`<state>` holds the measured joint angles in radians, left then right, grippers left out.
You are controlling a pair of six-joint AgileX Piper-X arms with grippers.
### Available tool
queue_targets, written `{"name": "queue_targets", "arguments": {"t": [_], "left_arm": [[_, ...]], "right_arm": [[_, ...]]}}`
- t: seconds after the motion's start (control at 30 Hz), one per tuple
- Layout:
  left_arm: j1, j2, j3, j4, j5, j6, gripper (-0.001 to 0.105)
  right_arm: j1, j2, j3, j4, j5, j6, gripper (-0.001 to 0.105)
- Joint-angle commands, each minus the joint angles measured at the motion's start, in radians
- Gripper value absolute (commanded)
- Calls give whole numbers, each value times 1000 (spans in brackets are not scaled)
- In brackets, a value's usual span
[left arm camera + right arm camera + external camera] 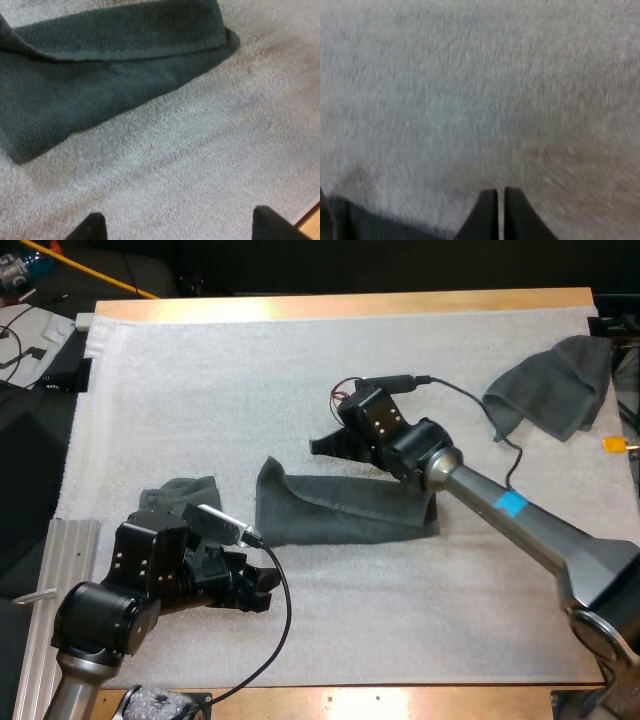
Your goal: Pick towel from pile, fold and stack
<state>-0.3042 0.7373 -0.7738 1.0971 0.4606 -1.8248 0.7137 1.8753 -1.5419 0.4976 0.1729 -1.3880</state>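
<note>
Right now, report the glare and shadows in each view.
High view: glare on the table's far edge, mat evenly lit. Left wrist view: the towel's folded flap shades the layer beneath. Right wrist view: mat unevenly lit, no glare.

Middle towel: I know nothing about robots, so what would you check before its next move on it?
1. Left hand open and clear of cloth: ok.
2. Right hand shut, holding nothing: ok.
3. Middle towel layers lined up: not ok; the lower layer sticks out past the upper.
4. Left towel and far-right towel apart from it: ok.
5. Right hand's height above the cloth: cannot tell.
</note>
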Motion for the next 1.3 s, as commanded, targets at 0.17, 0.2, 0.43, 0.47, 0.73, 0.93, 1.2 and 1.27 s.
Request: {"name": "queue_targets", "arguments": {"t": [0.17, 0.2, 0.43, 0.47, 0.73, 0.93, 1.2, 1.27], "left_arm": [[-4, 2, -3, -9, 10, 7, 58], [-5, 2, -3, -9, 10, 6, 58], [-2, -3, -4, -1, 4, 0, 58], [-3, -5, -4, 0, 5, 0, 58], [-5, -6, -6, 2, 5, 1, 58], [-5, -6, -5, -1, 5, 2, 58], [-4, -5, -6, 2, 4, 1, 58], [-3, -4, -5, 1, 5, 1, 58]], "right_arm": [[7, -107, -7, 323, -55, -88, 0], [9, -112, -6, 341, -68, -94, 0], [9, -119, -9, 353, -129, -118, 0], [16, -123, -11, 354, -156, -138, 0], [51, -109, -1, 435, -248, -237, 1], [49, -66, 17, 460, -270, -246, 0], [47, 13, 20, 428, -281, -236, 0], [49, 2, 14, 433, -266, -250, 0]]}}
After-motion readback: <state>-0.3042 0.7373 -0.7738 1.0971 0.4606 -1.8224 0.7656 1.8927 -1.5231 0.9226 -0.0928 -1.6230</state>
